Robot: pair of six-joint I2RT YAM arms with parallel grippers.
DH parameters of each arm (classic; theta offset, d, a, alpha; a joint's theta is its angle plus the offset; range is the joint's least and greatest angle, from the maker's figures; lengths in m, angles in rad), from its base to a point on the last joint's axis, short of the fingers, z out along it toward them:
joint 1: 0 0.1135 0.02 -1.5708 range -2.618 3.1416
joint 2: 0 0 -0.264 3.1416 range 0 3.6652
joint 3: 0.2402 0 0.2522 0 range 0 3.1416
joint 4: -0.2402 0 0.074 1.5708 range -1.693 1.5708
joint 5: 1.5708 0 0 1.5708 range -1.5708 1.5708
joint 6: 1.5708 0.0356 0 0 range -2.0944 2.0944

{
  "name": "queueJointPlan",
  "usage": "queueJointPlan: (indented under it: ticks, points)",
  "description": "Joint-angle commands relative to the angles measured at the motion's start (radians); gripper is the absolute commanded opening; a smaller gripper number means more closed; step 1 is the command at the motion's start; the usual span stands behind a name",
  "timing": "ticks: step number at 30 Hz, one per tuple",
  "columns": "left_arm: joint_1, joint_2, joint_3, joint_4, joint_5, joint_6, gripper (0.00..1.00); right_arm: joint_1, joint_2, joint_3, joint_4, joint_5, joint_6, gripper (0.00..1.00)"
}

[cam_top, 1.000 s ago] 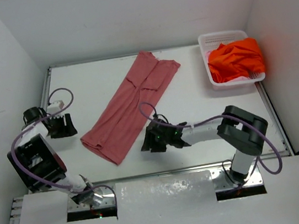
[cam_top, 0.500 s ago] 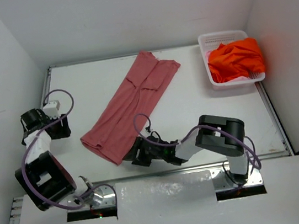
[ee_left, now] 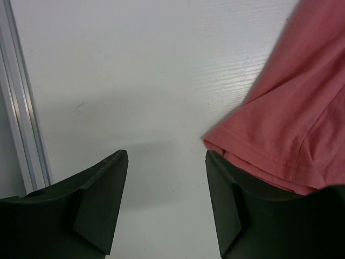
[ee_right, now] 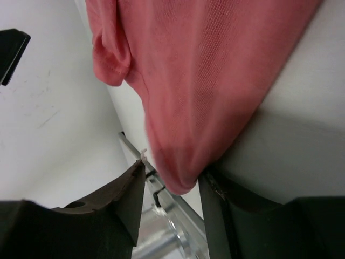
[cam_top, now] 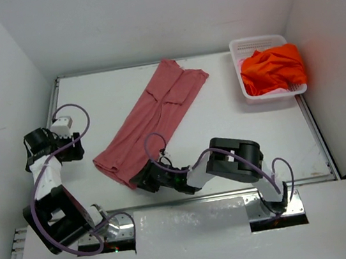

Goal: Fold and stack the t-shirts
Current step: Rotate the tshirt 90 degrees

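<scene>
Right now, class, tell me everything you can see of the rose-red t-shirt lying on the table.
The rose-red t-shirt is soft, fine-knit cloth with stitched hems. It lies flat on the white table, folded into a long strip running diagonally away from the arms. Its nearest corner sits inside the right gripper, whose jaws stand open around it. The left gripper is open near another corner, apart from it.

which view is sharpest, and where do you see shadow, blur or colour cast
Top external: even soft light, all in focus, the orange t-shirt tinting the wall beside it. Left wrist: table grain and rose-red t-shirt hem crisp, a faint shadow ahead of the dark left fingers. Right wrist: the shirt's weave is sharp, the right fingers near-black and soft-edged.
</scene>
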Motion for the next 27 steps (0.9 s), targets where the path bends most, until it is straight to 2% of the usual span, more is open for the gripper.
queueJointPlan:
  ticks: [1, 4, 5, 7, 12, 15, 18, 26, 27]
  points:
    - [-0.005, -0.025, -0.002, 0.026, 0.072, 0.051, 0.58, 0.020, 0.099, 0.029, -0.259, 0.068, 0.008, 0.44]
    - [-0.005, -0.022, -0.002, 0.049, 0.076, 0.058, 0.58, 0.027, 0.156, 0.075, -0.279, 0.040, 0.019, 0.31]
    - [-0.007, -0.017, 0.000, 0.052, 0.079, 0.063, 0.58, 0.029, 0.168, 0.075, -0.270, 0.029, 0.032, 0.15]
    - [-0.005, -0.013, 0.004, 0.046, 0.093, 0.068, 0.58, 0.029, 0.185, 0.046, -0.238, 0.025, 0.072, 0.00]
    - [-0.005, -0.008, 0.011, 0.008, 0.165, 0.123, 0.58, 0.027, 0.101, -0.092, -0.187, 0.075, 0.034, 0.00]
    - [-0.008, -0.013, 0.032, -0.066, 0.272, 0.193, 0.55, 0.021, -0.006, -0.229, -0.144, 0.080, -0.074, 0.00]
    - [-0.053, -0.029, 0.058, -0.121, 0.290, 0.235, 0.55, 0.015, -0.105, -0.376, -0.093, 0.068, -0.148, 0.00]
    - [-0.395, -0.131, 0.075, -0.088, 0.103, 0.189, 0.55, -0.014, -0.321, -0.805, 0.066, -0.027, -0.221, 0.00]
    - [-0.486, -0.135, 0.080, -0.086, 0.069, 0.180, 0.55, -0.014, -0.338, -0.895, 0.085, -0.024, -0.216, 0.00]
